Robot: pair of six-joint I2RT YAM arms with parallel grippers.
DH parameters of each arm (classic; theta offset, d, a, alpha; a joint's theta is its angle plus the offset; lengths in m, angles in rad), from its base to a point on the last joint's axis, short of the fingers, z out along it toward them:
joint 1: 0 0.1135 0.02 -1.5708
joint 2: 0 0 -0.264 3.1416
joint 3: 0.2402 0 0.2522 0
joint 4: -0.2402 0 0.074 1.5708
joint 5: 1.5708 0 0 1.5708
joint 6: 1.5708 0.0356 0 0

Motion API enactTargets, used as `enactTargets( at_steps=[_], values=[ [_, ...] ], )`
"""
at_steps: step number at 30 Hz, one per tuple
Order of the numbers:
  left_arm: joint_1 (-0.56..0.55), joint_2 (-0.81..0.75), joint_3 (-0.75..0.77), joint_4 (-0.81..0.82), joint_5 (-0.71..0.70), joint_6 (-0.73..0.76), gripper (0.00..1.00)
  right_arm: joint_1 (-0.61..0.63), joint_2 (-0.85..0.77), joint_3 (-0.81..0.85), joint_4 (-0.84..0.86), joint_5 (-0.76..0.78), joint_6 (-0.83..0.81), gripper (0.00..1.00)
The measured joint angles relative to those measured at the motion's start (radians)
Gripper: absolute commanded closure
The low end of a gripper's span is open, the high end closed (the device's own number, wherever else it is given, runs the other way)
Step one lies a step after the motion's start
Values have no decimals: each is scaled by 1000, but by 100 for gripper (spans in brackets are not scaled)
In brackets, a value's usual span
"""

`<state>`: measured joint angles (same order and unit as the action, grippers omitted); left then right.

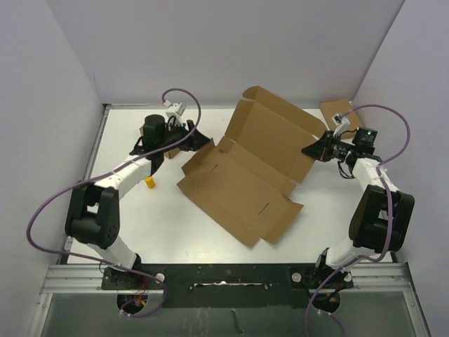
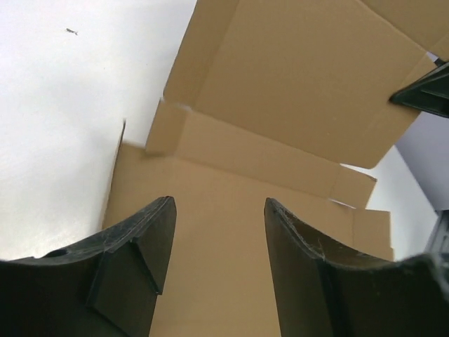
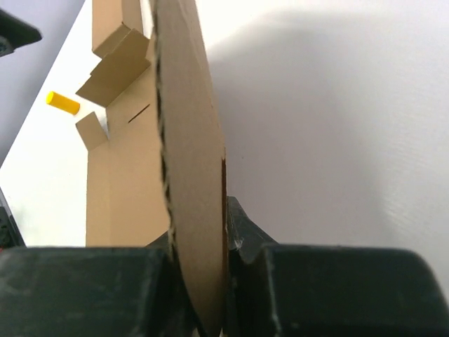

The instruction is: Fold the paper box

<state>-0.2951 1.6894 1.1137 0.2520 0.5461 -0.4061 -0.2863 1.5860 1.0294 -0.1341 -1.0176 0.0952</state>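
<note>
seen from above with 12 o'clock away from the arm bases, the paper box (image 1: 242,182) lies unfolded at the middle of the white table (image 1: 175,235). its 12 o'clock panel is tilted up off the surface. a small yellow cylinder (image 1: 149,184) lies on the table at 9 o'clock from the box, apart from it. a small brown cardboard box (image 1: 339,111) sits in the corner at 1 o'clock. another small cardboard box (image 1: 170,152) is half hidden under the left arm at 10 o'clock; what either holds cannot be told. the right end effector (image 1: 311,149) is clenched on the raised panel's 3 o'clock edge, the corrugated edge pinched between its fingers (image 3: 245,232). the left end effector (image 1: 202,141) is released at the box's 10 o'clock flap, its fingers (image 2: 144,249) apart above bare cardboard.
</note>
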Motion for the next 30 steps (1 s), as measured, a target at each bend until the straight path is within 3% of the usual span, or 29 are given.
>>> enactTargets(
  at_steps=[6, 14, 18, 22, 26, 30],
  values=[
    [41, -265, -223, 5, -50, -115, 41, -17, -48, -16, 68, -37, 18, 100],
    [51, -388, -398, -19, -73, -172, 42, -17, -76, -29, 96, -119, 0, 100],
    [71, -387, -359, -27, -28, -135, 42, -6, -76, 32, 14, -159, -78, 100],
    [171, -354, -196, -34, 100, -127, 44, 13, -76, 182, -97, -204, -178, 100],
    [295, -282, -32, 96, 267, -174, 42, 21, -76, 349, -216, -249, -269, 100],
    [328, -248, 7, 171, 360, -181, 40, 21, -76, 473, -319, -286, -323, 100]
  ],
)
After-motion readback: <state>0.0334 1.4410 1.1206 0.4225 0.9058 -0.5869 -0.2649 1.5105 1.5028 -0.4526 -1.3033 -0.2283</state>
